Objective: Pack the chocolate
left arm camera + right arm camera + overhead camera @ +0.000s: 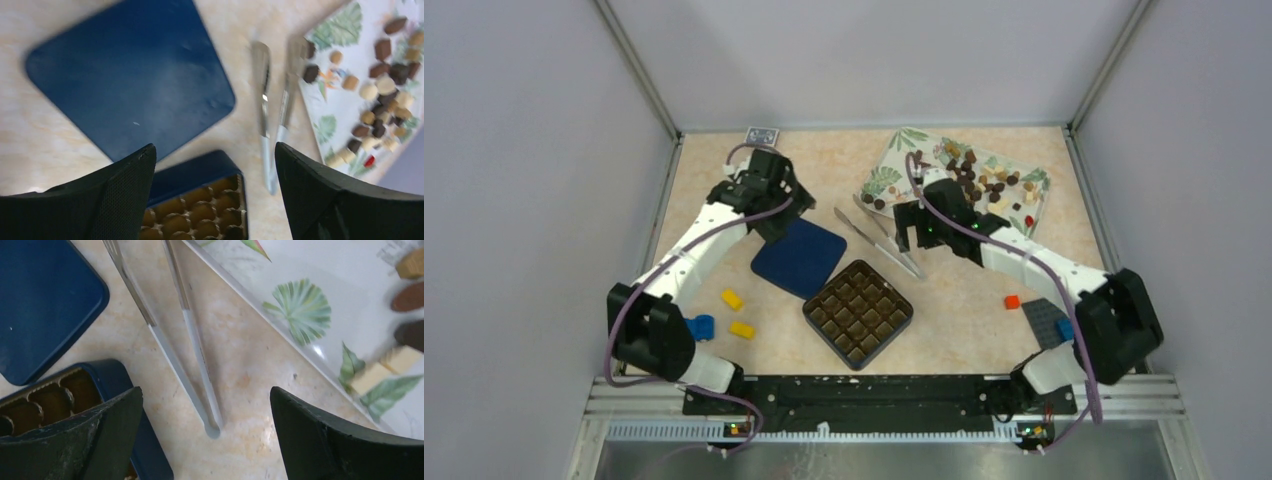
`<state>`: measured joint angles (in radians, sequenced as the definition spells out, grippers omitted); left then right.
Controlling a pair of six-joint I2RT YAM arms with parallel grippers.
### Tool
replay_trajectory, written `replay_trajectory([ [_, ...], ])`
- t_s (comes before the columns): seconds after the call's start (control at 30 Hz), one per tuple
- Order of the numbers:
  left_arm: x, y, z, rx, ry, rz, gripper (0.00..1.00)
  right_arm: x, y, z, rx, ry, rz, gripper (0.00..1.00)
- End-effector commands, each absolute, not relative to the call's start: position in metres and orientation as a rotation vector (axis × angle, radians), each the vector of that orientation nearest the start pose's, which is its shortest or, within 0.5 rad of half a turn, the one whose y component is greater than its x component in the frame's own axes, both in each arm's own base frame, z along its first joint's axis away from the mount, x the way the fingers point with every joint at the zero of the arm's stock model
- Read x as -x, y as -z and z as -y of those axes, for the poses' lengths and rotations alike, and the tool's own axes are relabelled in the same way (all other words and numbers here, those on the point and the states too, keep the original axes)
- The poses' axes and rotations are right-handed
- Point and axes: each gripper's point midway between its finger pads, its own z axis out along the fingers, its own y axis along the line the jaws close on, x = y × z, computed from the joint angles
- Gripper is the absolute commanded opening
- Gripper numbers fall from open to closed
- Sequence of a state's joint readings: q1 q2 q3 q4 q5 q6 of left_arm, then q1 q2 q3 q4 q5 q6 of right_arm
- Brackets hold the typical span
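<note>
Many small chocolates (984,180), dark brown, light brown and cream, lie on a leaf-patterned tray (904,150) at the back right; they also show in the left wrist view (382,95) and the right wrist view (407,297). A dark blue box (858,312) with an empty gold cell insert stands at the centre front, its blue lid (799,257) flat beside it. Metal tongs (879,238) lie between lid and tray. My left gripper (215,150) is open and empty above the lid. My right gripper (206,392) is open and empty above the tongs' closed end (212,427).
Two yellow bricks (736,312) and a blue brick (699,326) lie at the front left. A red brick (1012,301), a grey plate (1046,322) and a blue brick (1064,330) lie at the front right. A small card (761,134) sits by the back wall.
</note>
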<state>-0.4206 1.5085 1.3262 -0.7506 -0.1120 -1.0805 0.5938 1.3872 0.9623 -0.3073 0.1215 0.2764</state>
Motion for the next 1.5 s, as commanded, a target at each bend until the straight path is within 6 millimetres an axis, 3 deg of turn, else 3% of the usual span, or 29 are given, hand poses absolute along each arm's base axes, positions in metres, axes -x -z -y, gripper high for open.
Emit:
replay_trajectory([
  [0.0, -0.341, -0.189, 0.122, 0.756, 0.352, -2.337, 0.93, -0.345, -0.133, -0.238, 0.459, -0.334, -2.275, 0.96],
  [0.1, -0.331, -0.200, 0.107, 0.706, 0.320, -2.295, 0.94, -0.352, -0.113, -0.251, 0.496, -0.306, -2.305, 0.96],
  [0.27, -0.322, -0.220, 0.098, 0.625, 0.320, -2.223, 0.96, -0.367, -0.093, -0.265, 0.496, -0.277, -2.311, 0.93],
  [0.5, -0.314, -0.219, 0.093, 0.577, 0.292, -2.234, 0.99, -0.374, -0.061, -0.279, 0.600, -0.195, -2.333, 0.89],
  [0.6, -0.313, -0.215, 0.094, 0.576, 0.292, -2.251, 0.99, -0.376, -0.050, -0.280, 0.610, -0.166, -2.344, 0.81],
  [0.77, -0.313, -0.210, 0.096, 0.581, 0.298, -2.261, 0.99, -0.380, -0.042, -0.282, 0.608, -0.147, -2.350, 0.63],
  [1.03, -0.313, -0.203, 0.099, 0.577, 0.311, -2.281, 0.99, -0.374, -0.030, -0.284, 0.636, -0.169, -2.369, 0.62],
  [1.47, -0.311, -0.190, 0.101, 0.630, 0.327, -2.287, 0.99, -0.369, -0.013, -0.270, 0.698, 0.019, -2.368, 0.57],
])
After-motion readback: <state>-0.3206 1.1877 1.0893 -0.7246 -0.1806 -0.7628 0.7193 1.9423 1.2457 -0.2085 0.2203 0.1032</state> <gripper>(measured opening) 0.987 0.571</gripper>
